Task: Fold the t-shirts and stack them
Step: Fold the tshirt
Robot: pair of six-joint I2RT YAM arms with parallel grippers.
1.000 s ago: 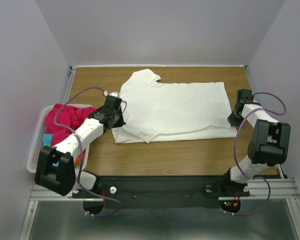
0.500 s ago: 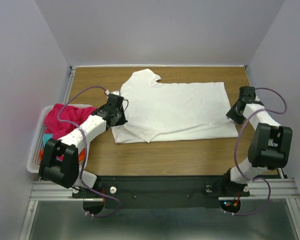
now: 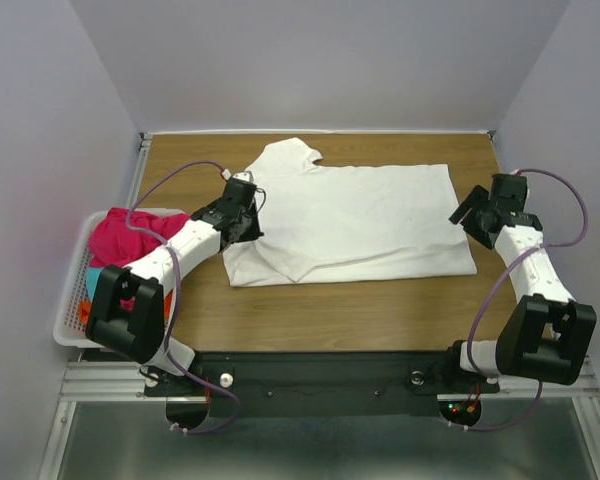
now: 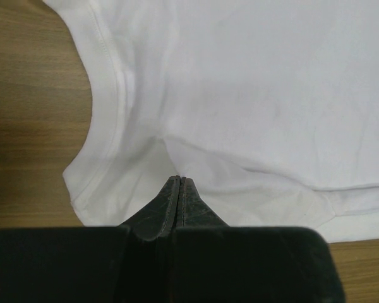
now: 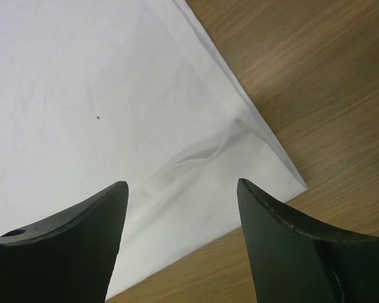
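T-shirts sit in two spots from where I stand. Nearest, off the left side of the table (image 3: pixel 380 300), a white lattice basket (image 3: pixel 68 312) holds a bunched magenta-pink t-shirt (image 3: pixel 125 238) with a bit of a cyan t-shirt (image 3: pixel 96 272) showing under it.

A little further in, the white t-shirt (image 3: pixel 360 220) lies spread across the middle of the wooden top, mostly flat. Its near left corner is rumpled and doubled over.

The left gripper (image 4: pixel 180 181) is at that rumpled left edge. Its fingers are pressed tight together, and the tips pinch a small fold of the white cloth, with creases running out from the spot. Just beyond the tips, a curved, stitched hem bends around bare wood.

Over on the right, the right gripper (image 5: pixel 181 184) has its jaws spread wide. It hangs above the shirt's right-hand corner, with the cloth lying flat beneath and a soft wrinkle running toward the edge. A tiny dark speck (image 5: pixel 98 117) marks the fabric there.

Furthest back, one short sleeve (image 3: pixel 292 155) of the white shirt sticks out toward the far edge of the table, close to the back wall.
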